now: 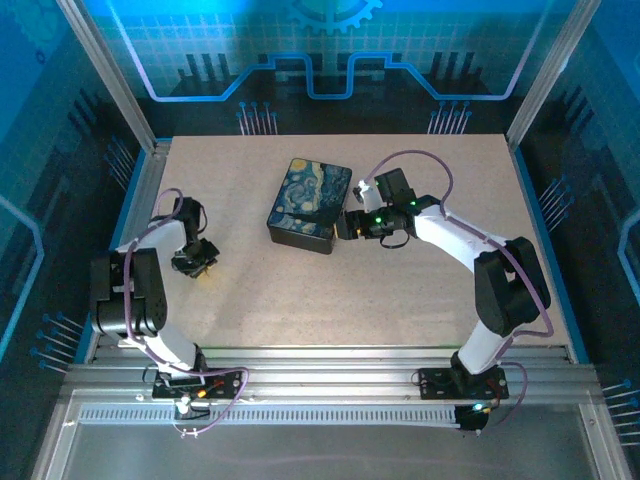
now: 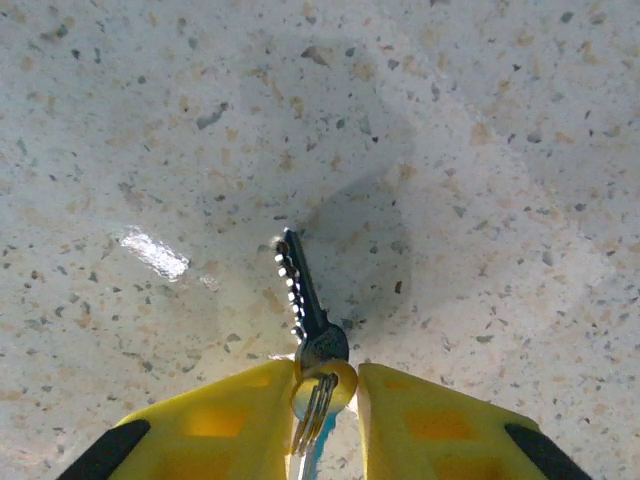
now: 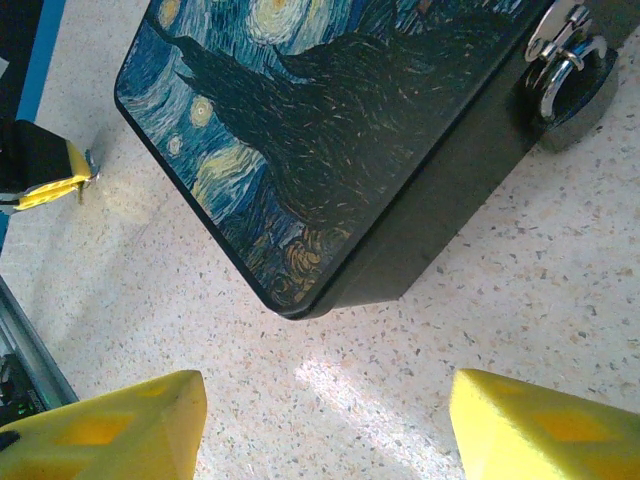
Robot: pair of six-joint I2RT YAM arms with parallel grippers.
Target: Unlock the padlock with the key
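Left gripper: yellow fingers pinched in on the round head of the silver toothed key, ring and all!
Key: blade stretched out low over the speckled beige table, pointing away from the fingers.
Right gripper: spread wide, nothing between, hanging just off a corner of the black starry-night tin box.
Padlock: shiny steel padlock hooked on the box's side clasp.

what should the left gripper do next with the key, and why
Probably close the left gripper fully on the key before lifting. Its yellow fingers flank the key's head with little or no gap, and the blade lies flat on the table. The padlock hangs on the box near the open right gripper.
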